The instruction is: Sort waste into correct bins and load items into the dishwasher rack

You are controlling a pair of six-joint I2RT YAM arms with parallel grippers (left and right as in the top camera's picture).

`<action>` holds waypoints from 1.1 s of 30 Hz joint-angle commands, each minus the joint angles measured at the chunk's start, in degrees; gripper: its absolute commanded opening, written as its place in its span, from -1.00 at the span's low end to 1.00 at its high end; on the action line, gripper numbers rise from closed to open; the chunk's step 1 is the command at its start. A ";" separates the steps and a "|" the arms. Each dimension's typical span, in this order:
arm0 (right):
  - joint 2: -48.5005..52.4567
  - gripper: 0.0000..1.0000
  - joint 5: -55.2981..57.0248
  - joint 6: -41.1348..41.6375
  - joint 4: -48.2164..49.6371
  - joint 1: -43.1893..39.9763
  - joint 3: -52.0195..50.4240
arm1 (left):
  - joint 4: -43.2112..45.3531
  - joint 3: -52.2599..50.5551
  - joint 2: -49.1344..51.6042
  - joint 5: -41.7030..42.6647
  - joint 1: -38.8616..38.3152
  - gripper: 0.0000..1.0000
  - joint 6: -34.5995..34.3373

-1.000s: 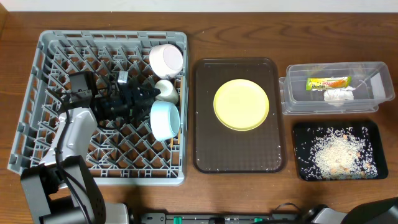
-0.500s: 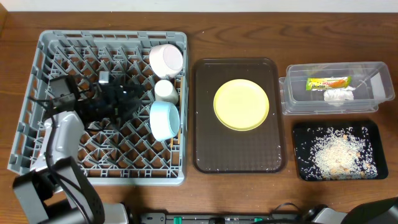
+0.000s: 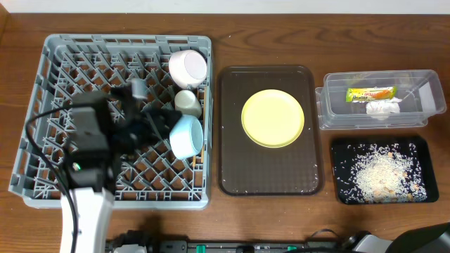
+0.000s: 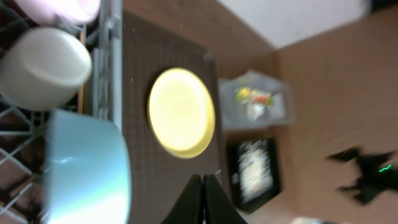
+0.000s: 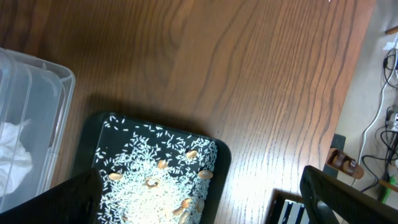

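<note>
My left gripper [image 3: 159, 124] hovers over the grey dishwasher rack [image 3: 56, 56], shut with nothing between its fingers [image 4: 203, 190]. Just right of it the light blue bowl [image 3: 186, 135] lies in the rack, with the pale cup [image 3: 187, 102] and the white bowl [image 3: 188, 65] behind it. Thin wooden chopsticks [image 3: 204, 149] show along the rack's right edge. The yellow plate [image 3: 273, 118] lies on the brown tray [image 3: 232, 169]. The clear tub [image 3: 337, 112] holds the wrapper [image 3: 371, 93] and the tissue [image 3: 382, 108]. Rice scraps [image 3: 380, 174] fill the black tray [image 3: 340, 151]. My right gripper [image 5: 202, 205] stands open above that tray's corner.
The left arm's body [image 3: 88, 140] covers the rack's middle left. In the right wrist view bare wooden table [image 5: 249, 74] lies beyond the black tray [image 5: 214, 152] and the clear tub [image 5: 37, 93], with cables at the table's far edge [image 5: 388, 62].
My left gripper has shut empty. The left arm drew back from the blue bowl to the left, then rose and swung back towards it. The right side has not moved.
</note>
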 commanded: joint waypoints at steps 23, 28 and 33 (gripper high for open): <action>-0.37 0.98 0.63 1.03 -0.07 -0.26 0.04 | -2.99 2.89 6.19 -54.31 -20.48 -0.33 1.42; -0.37 0.98 0.61 1.03 -0.04 -0.26 0.04 | -3.32 3.69 0.31 -54.29 -20.55 -0.21 1.36; -0.37 0.98 0.63 1.03 -0.07 -0.26 0.02 | -6.73 3.67 -2.40 -54.36 -20.52 -0.19 1.36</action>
